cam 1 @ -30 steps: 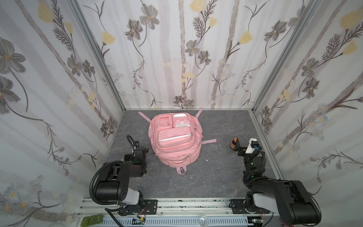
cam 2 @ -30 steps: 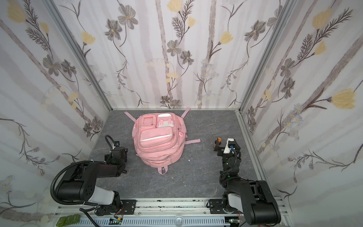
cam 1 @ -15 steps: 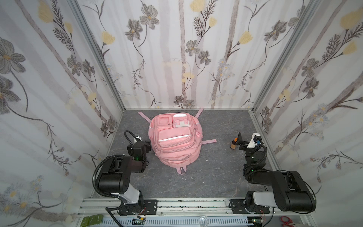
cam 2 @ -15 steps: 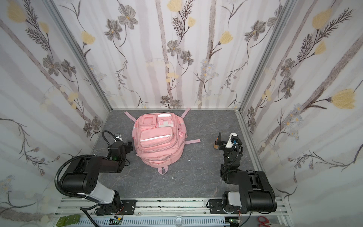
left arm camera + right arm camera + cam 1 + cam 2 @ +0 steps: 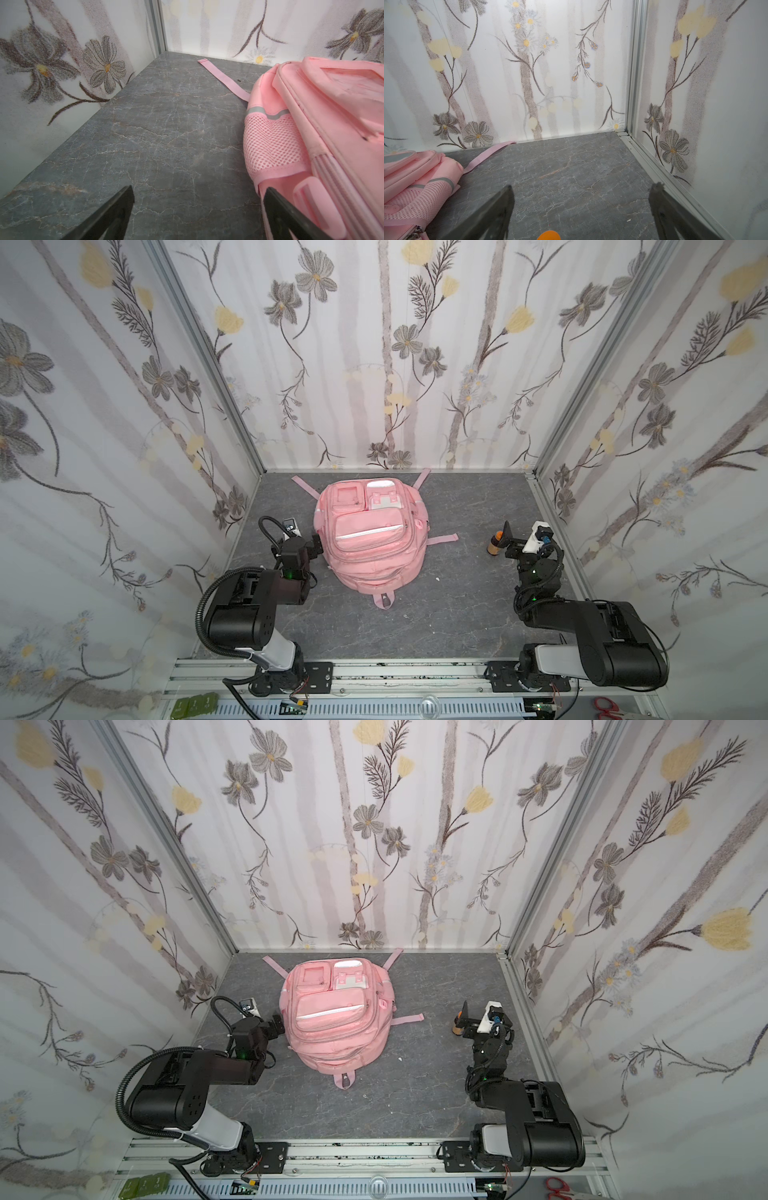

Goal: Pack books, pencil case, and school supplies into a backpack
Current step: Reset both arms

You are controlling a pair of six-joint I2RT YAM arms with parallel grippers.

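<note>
Above the grey surface (image 5: 457,614), left claw (image 5: 198,188) and right claw (image 5: 583,185) gape empty; the left could snag the mesh pocket (image 5: 270,145) of the pink backpack (image 5: 332,104).

Robot test cell, lab-type; floral-papered panels (image 5: 374,364) in alu frame (image 5: 207,356); left arm (image 5: 249,605) & right arm (image 5: 602,639) on base rail (image 5: 415,672)
</note>
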